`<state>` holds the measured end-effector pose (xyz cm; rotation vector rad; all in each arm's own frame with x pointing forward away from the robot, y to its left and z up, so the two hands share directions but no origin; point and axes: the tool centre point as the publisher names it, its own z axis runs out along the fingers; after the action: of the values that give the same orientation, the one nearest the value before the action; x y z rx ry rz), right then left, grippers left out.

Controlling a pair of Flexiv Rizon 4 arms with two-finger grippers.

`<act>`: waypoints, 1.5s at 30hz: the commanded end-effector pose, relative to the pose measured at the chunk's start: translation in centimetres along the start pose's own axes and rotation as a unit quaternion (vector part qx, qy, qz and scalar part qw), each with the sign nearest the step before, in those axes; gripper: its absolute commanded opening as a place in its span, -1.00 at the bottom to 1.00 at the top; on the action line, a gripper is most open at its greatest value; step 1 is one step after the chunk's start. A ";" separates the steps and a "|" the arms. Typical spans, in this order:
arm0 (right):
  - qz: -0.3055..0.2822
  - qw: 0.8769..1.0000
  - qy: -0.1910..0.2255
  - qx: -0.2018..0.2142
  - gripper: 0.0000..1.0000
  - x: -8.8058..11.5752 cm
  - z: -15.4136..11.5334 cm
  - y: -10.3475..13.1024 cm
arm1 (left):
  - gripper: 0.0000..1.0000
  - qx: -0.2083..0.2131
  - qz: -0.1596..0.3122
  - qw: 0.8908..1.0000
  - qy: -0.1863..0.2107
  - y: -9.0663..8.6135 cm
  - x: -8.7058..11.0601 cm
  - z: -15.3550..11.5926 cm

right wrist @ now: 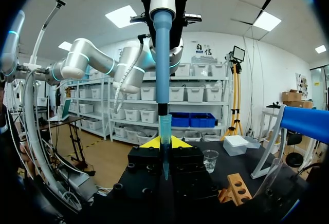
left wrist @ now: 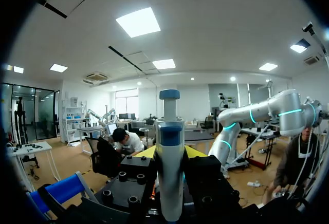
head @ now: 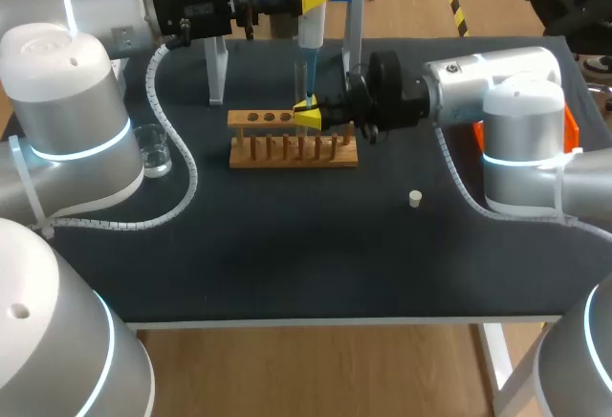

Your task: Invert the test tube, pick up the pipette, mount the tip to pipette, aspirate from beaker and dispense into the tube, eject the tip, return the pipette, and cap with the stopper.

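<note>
Here, the pipette [head: 312, 25] hangs upright in the upper middle of the head view. It has a white-grey body with a blue plunger knob on top and a blue shaft below, ending in a translucent blue tip [right wrist: 164, 129]. The left gripper [left wrist: 169, 154] is clenched on the body, a yellow fingertip showing at either side. Directly beneath, the right gripper [head: 308, 113] grasps the tip, while the clear test tube [head: 299, 80] stands upright in the wooden rack [head: 292, 154] near the frame's centre. The tip is outside the tube (in the right wrist view it runs down between that gripper's fingers). The rack has round holes along its top board and a row of pegs in front. A glass beaker [head: 153, 149] sits at the left of the dark table [head: 287, 264]. The small white stopper [head: 415, 198] lies alone, right of centre, well apart from the rack.
</note>
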<state>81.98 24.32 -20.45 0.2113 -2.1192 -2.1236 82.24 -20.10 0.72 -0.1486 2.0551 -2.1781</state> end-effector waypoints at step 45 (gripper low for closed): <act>-0.003 1.000 0.003 0.005 -1.00 -0.1 0.7 0.4 | -1.00 -0.001 0.000 1.000 0.001 -0.1 0.0 -0.1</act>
<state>82.02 25.05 -20.31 0.2232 -2.1285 -2.1130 82.24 -20.10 0.80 -0.1486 2.0553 -2.1780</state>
